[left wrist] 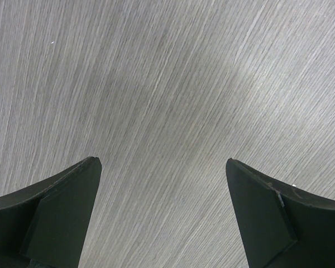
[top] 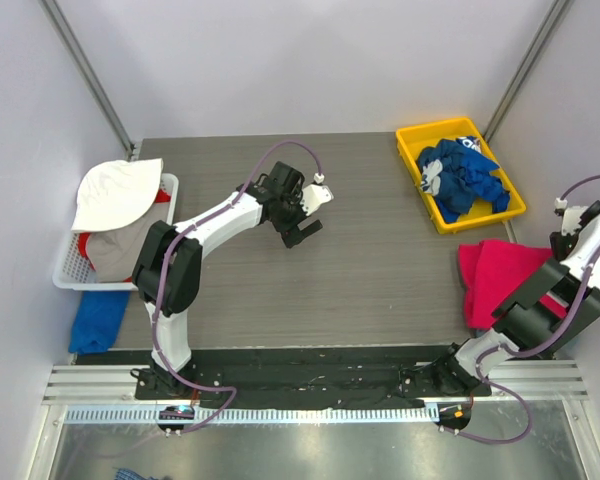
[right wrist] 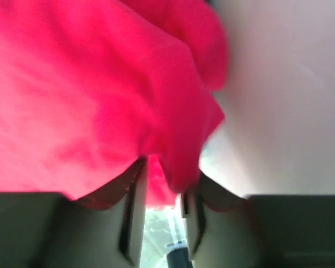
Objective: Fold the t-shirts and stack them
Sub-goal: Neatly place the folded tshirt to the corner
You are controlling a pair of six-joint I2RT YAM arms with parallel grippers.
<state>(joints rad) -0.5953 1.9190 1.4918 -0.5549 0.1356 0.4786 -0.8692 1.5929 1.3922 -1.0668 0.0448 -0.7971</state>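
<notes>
At the right edge of the table [top: 380,260] lies the pink-red t-shirt [top: 500,275], folded into a flat, roughly rectangular shape. Part of it seems to spill over that edge towards the right arm. Your right gripper [right wrist: 164,173] is right at it: in the wrist view its jaws stand a little apart with a fold of the pink cloth hanging between them. You cannot tell from these views whether that fold is pinched or lying loose. The bulk of the shirt lies to the left of the gripper, towards the middle of the table.

Your left gripper [left wrist: 161,162] is spread wide and empty. It hangs over bare wood grain near the table's centre, well apart from the pink shirt. The right arm is plainly the nearer one, so any further folding of this shirt probably means bringing it leftwards into the space between the arms.

Far right, a yellow bin [top: 410,165] holds the royal blue t-shirts [top: 460,180]. Their white print is too small to read. At the left edge sits a white basket [top: 65,270] of clothes, and a blue cloth [top: 98,320] lies just near of it. You have no legible brand, label or writing anywhere.
</notes>
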